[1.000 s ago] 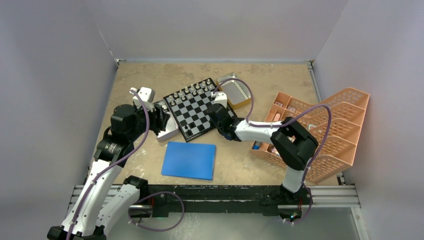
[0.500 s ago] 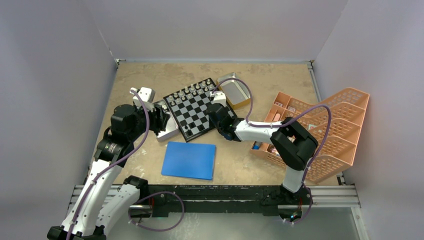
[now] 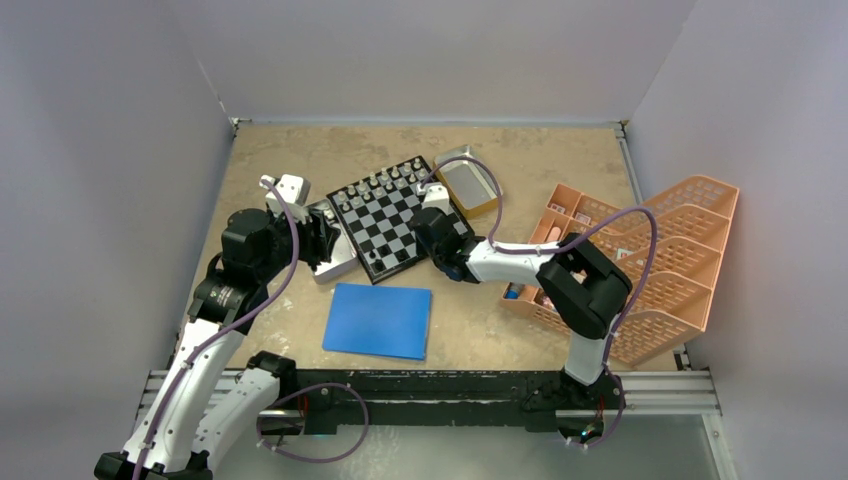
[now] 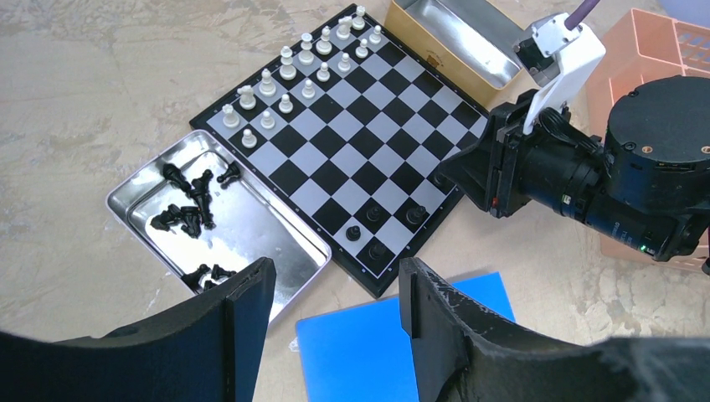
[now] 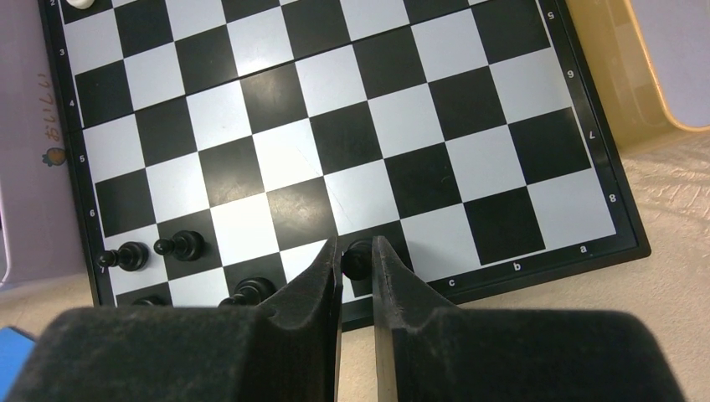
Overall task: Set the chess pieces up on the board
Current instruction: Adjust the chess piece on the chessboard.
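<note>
The board (image 3: 392, 222) lies tilted at mid-table. White chess pieces (image 4: 306, 67) fill its far rows. A few black pieces (image 4: 371, 213) stand at its near corner. More black pieces (image 4: 191, 209) lie in the metal tray (image 4: 251, 251) to the board's left. My right gripper (image 5: 357, 247) is low over the board's near edge (image 5: 519, 268), shut on a black chess piece (image 5: 355, 261) that stands on a dark square in the edge row. My left gripper (image 4: 335, 280) hangs open and empty above the tray's edge and the blue sheet (image 4: 360, 352).
A gold tin (image 3: 470, 185) sits just behind the board's right corner. Orange plastic racks (image 3: 660, 260) and an orange organiser (image 3: 560, 225) fill the right side. Walls close in the table on three sides.
The right jaws have narrowed onto the black piece, and the right arm has shifted slightly. The left arm has not moved.
</note>
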Controlling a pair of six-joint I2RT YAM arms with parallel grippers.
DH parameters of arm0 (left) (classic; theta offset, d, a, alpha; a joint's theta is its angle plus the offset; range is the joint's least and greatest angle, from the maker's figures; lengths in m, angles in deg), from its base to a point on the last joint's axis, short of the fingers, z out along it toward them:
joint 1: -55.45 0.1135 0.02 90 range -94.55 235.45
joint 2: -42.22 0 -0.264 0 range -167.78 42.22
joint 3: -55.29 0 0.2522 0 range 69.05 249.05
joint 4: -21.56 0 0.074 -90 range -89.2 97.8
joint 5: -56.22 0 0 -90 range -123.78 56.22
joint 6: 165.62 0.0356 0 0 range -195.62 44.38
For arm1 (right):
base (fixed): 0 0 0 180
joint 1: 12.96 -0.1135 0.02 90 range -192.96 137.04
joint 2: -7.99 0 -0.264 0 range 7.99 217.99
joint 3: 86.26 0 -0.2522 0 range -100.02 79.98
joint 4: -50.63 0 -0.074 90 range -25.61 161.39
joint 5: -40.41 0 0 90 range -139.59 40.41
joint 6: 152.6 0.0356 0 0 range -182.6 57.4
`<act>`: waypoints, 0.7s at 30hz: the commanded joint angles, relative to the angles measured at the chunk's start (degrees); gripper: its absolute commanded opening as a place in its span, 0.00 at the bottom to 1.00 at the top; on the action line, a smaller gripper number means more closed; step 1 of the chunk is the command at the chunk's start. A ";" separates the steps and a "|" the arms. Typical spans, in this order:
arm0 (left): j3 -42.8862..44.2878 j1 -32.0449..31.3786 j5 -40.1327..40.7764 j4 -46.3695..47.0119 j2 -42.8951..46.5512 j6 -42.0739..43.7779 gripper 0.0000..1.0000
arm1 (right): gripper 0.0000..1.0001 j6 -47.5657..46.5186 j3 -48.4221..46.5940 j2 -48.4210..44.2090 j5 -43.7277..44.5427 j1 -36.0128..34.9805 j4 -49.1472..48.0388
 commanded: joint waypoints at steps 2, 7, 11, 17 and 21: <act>-0.13 -0.10 0.48 1.73 0.17 -0.31 0.56 | 0.18 -0.83 -2.09 -0.15 0.63 -0.64 -1.56; -0.15 -0.10 0.44 1.69 0.07 -0.31 0.56 | 0.17 -0.83 -2.18 -0.49 0.35 -0.82 -1.39; -0.15 -0.07 0.48 1.73 0.20 -0.31 0.56 | 0.18 -0.77 -2.09 -1.00 -0.40 -1.25 -1.39; -0.10 -0.10 0.50 1.69 0.11 -0.31 0.56 | 0.18 -0.60 -2.18 -0.78 -0.67 -2.29 -0.89; -0.15 -0.10 0.55 1.73 0.12 -0.31 0.56 | 0.18 -0.45 -2.43 -0.66 -0.09 -2.54 -0.51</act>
